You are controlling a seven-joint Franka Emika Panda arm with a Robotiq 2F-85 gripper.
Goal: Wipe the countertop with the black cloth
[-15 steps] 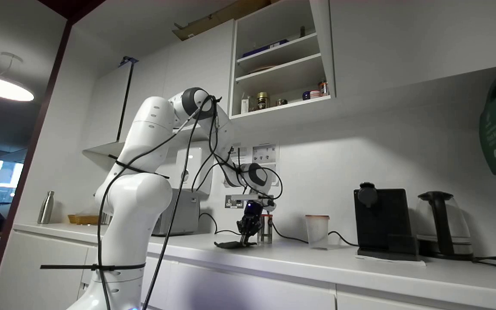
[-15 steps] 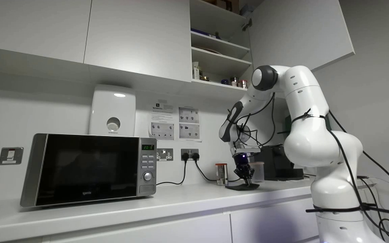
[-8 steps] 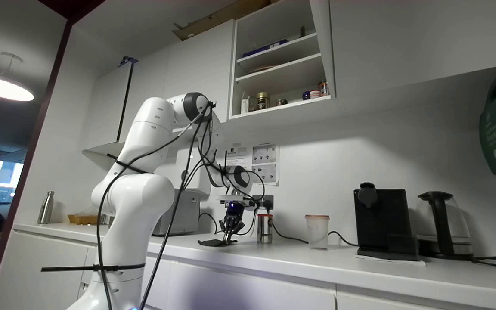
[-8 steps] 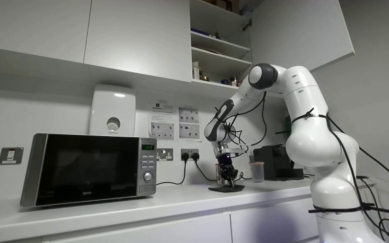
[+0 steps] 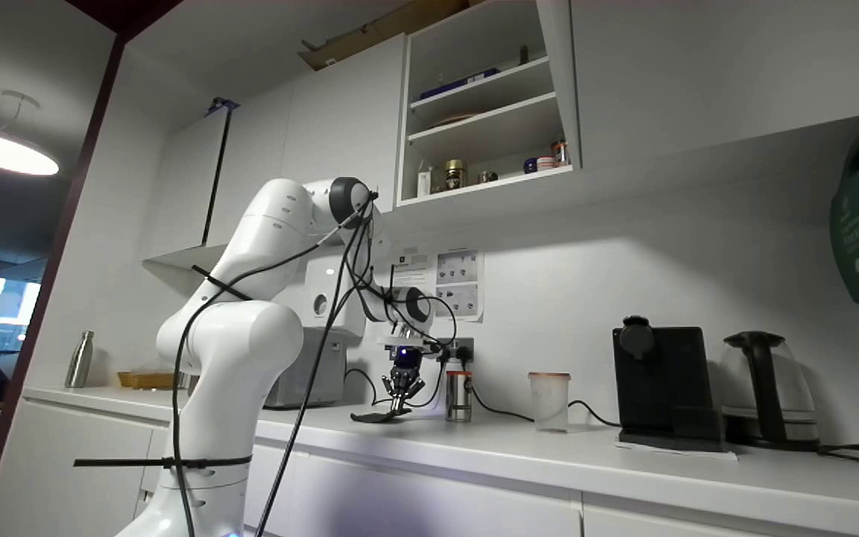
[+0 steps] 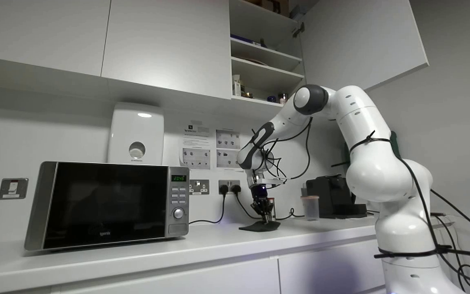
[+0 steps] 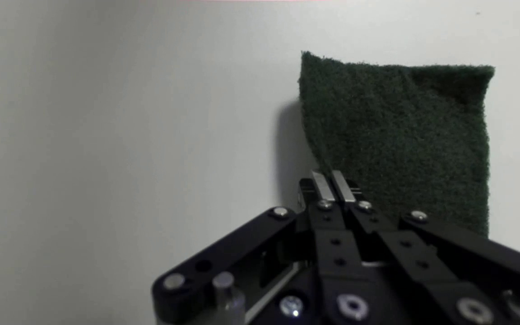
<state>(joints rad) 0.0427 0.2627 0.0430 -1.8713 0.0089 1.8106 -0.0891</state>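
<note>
The black cloth, very dark green up close in the wrist view (image 7: 404,131), is a square piece of fabric. My gripper (image 7: 327,175) is shut on its left edge, with the fabric pinched between the metal fingertips. The cloth spreads to the right of the fingers, its far corners slightly raised. In both exterior views the cloth (image 5: 374,418) (image 6: 255,227) lies as a thin dark sliver on the white countertop (image 5: 504,447) (image 6: 218,245). My gripper (image 5: 401,409) (image 6: 267,220) points down onto it, close to the surface. Part of the cloth is hidden under the gripper.
A jar with an orange lid (image 5: 458,399) stands close beside the gripper, toward the wall. A plastic tub (image 5: 549,403), a coffee machine (image 5: 664,388) and a kettle (image 5: 769,388) stand farther along. A microwave (image 6: 108,204) stands at the other end. Cables (image 6: 243,210) run along the wall.
My gripper has slid the cloth along the countertop toward the microwave, away from the tub, and in the last half second slightly toward the wall. The grip on the cloth looks unchanged.
</note>
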